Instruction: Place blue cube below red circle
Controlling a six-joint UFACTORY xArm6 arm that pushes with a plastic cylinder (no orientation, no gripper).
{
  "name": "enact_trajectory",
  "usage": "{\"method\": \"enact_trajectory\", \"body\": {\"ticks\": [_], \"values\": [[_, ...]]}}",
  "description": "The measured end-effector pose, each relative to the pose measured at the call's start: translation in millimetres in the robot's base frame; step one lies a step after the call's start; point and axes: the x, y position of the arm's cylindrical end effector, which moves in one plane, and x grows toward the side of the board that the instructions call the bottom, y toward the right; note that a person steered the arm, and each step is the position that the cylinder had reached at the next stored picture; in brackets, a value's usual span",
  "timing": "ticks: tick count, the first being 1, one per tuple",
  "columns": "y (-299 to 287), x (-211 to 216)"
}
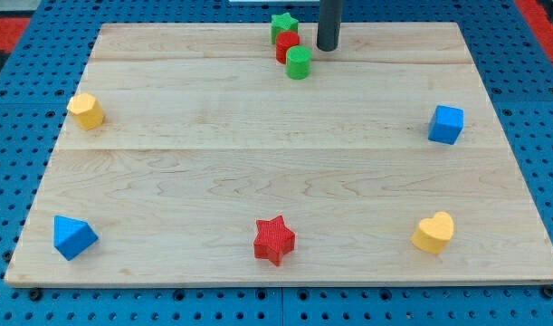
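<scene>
Setting: wooden table (213,109) on blue pegboard.
Red circle (286,47): top centre, wedged between green star (282,24) and green cylinder (299,62).
My tip (327,47): just right of that cluster; no gripper here, so nothing opens or closes.
Blue cube (446,124): far right, well apart from the tip.
Plan, I reckon: swing round its right side, shove it left to below that cluster, gently so nothing gets bumped.

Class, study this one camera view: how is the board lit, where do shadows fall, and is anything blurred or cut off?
Camera view: lighting is even and soft, with no strong glare on the wooden board; the blue cube and red star cast only faint, short shadows; the blocks look sharp; the dark rod is cropped by the view's top, my tip resting just right of the red circle.
</scene>
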Motion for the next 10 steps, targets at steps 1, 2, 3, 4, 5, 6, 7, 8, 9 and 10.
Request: {"method": "enact_trajectory", "body": {"ticks": [1, 2, 3, 4, 5, 6, 7, 8, 9, 10], "values": [[-18.1, -26.3], [-34.2, -38.7], [-56.3, -39.6], [-67.6, -39.5], [-29.7, -39.3], [32.7, -11.4], [77.7, 41.7], [154.3, 89.1], [218.8, 148.6], [215.9, 195.2]]}}
